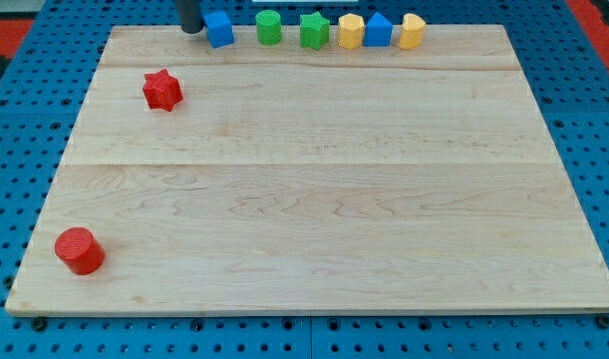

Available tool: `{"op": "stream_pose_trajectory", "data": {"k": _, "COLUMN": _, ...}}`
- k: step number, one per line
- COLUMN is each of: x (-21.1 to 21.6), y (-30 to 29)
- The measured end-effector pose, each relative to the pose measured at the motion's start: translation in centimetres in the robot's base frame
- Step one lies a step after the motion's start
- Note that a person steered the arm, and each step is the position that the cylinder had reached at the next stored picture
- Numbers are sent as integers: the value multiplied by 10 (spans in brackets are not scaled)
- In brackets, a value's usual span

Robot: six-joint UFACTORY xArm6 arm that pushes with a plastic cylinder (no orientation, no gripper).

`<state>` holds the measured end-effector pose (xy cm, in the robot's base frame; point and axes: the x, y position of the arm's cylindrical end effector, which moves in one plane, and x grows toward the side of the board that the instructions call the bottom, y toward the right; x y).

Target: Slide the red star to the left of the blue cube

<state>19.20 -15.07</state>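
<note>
board: pale smooth wood | red star: matt plastic | base: blue perforated

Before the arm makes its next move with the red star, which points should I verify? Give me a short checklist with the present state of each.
1. Red star in view, lying free on the board: ok.
2. Blue cube found, leftmost in the row at the view's top: ok.
3. My tip is placed to push the star: not ok; it sits beside the cube's left side, above and right of the star.
4. Spot left of the cube is free: not ok, my tip occupies it.
5. Tip touching the cube: cannot tell.
6. Red cylinder out of the path: ok, far at the view's bottom left.
</note>
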Motion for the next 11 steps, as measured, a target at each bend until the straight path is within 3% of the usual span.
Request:
{"op": "stream_pose_trajectory", "data": {"k": 1, "x": 0, "y": 14}}
{"op": "stream_pose_trajectory", "data": {"k": 2, "x": 38, "y": 12}}
{"op": "stream_pose_trajectory", "data": {"k": 3, "x": 70, "y": 80}}
{"op": "stream_pose_trajectory", "data": {"k": 5, "x": 139, "y": -40}}
{"op": "stream_pose_trajectory", "data": {"k": 6, "x": 142, "y": -38}}
{"op": "stream_pose_trajectory", "data": {"k": 7, "x": 179, "y": -30}}
{"op": "stream_pose_trajectory", "data": {"k": 8, "x": 195, "y": -81}}
{"op": "stream_pose_trajectory", "data": {"k": 9, "x": 154, "y": -133}}
{"op": "stream_pose_trajectory", "data": {"k": 10, "x": 145, "y": -82}}
{"op": "stream_pose_trajectory", "data": {"k": 11, "x": 187, "y": -79}}
